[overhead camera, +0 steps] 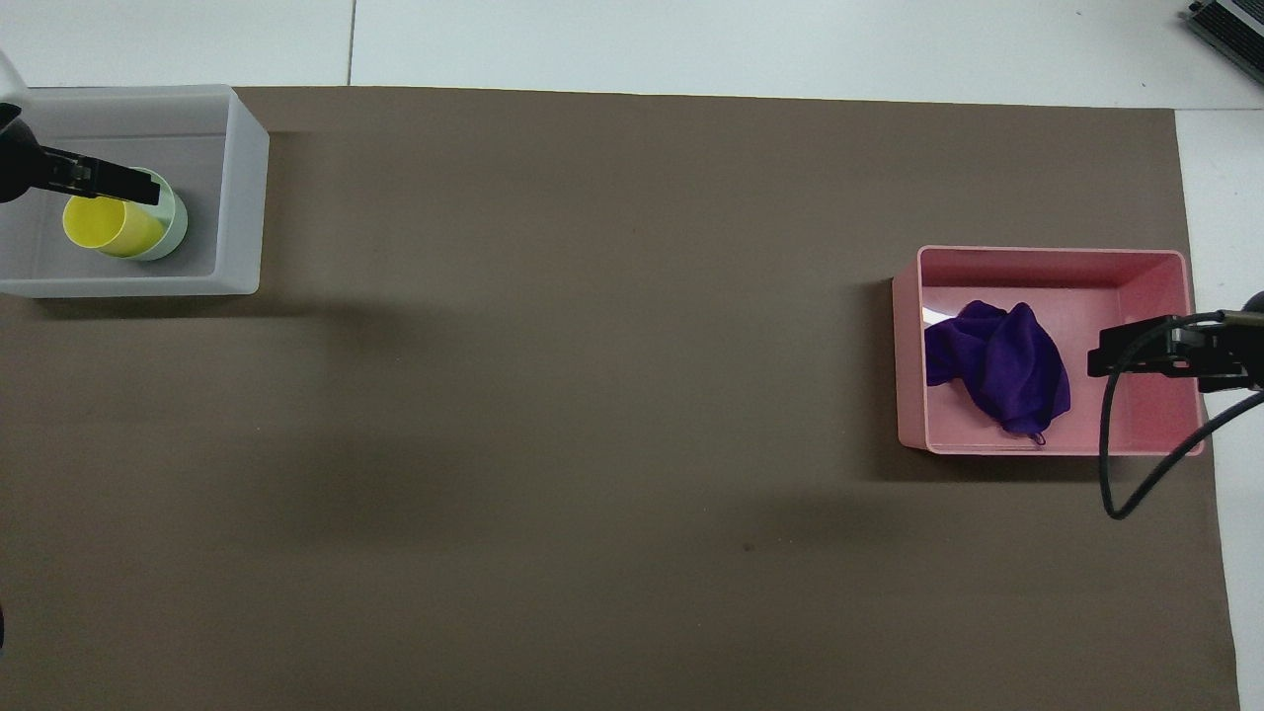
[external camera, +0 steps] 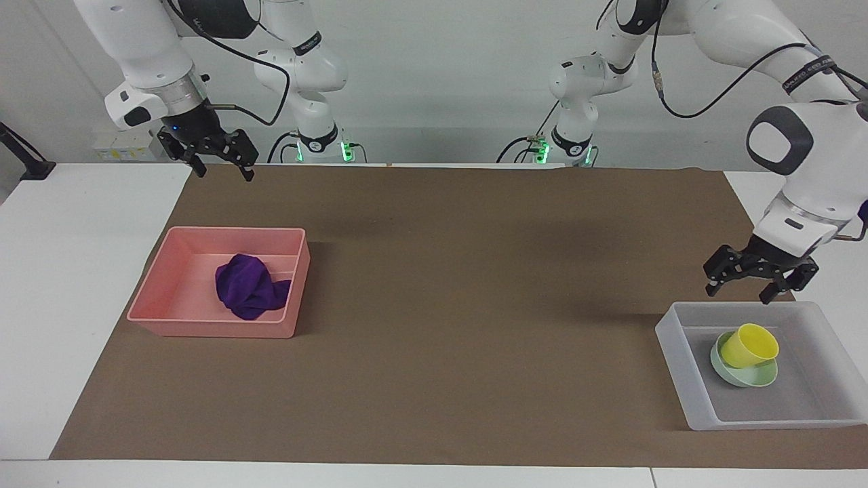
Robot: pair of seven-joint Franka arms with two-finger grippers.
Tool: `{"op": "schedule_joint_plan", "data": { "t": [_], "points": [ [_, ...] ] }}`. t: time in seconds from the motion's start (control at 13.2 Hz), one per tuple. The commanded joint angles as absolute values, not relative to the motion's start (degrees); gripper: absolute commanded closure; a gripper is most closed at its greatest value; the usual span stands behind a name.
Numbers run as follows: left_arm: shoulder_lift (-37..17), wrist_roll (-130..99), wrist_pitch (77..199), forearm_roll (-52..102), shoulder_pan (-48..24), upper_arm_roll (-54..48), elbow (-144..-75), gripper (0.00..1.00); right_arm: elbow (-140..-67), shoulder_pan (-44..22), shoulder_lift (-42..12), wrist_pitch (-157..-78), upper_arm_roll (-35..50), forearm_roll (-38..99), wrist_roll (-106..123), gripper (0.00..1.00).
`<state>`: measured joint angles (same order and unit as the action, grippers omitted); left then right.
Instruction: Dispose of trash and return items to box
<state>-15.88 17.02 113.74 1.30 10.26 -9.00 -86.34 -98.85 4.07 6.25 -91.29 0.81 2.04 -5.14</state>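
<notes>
Purple rag (external camera: 249,294) lies bunched in pink tray (external camera: 218,282) at the right arm's end of the table. Yellow cup (external camera: 748,346) sits tilted in the mint-green bowl (external camera: 743,372), both inside the translucent box (external camera: 685,376) at the left arm's end. Left gripper (external camera: 746,291) is up in the air over the box, fingers spread, holding nothing. Right gripper (external camera: 222,168) hangs over the pink tray, fingers apart, nothing held, arm waiting. Brown mat (external camera: 475,305) covers the table

Bright, even overhead light; soft arm shadows on the brown mat (external camera: 475,305).
</notes>
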Motion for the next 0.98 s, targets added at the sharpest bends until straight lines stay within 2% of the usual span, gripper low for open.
{"op": "schedule_joint_plan", "data": {
  "t": [0.0,0.15,0.3,0.53,0.91],
  "points": [
    [-8.98,14.78,113.82,0.62,6.43,-8.17,-92.71,0.0,-100.37,4.48,7.56,-92.02,1.23,3.08,-6.33,0.0],
    [-5.55,10.39,111.72,0.62,3.53,-8.17,-93.95,0.0,-100.37,4.57,7.56,-91.93,1.23,3.08,-6.15,0.0],
    [-4.14,9.67,107.07,0.62,1.77,-8.17,-92.21,0.0,-100.37,4.66,7.56,-92.02,1.14,3.08,-5.98,0.0],
    [-4.13,9.76,98.9,0.62,1.67,-8.26,-86.67,0.0,-100.37,4.66,7.56,-92.02,1.14,3.08,-5.98,0.0],
    [-1.41,9.67,91.42,0.97,2.37,-7.74,-86.57,0.0,-100.37,4.66,7.56,-92.02,1.23,3.08,-5.98,0.0]
  ]
}}
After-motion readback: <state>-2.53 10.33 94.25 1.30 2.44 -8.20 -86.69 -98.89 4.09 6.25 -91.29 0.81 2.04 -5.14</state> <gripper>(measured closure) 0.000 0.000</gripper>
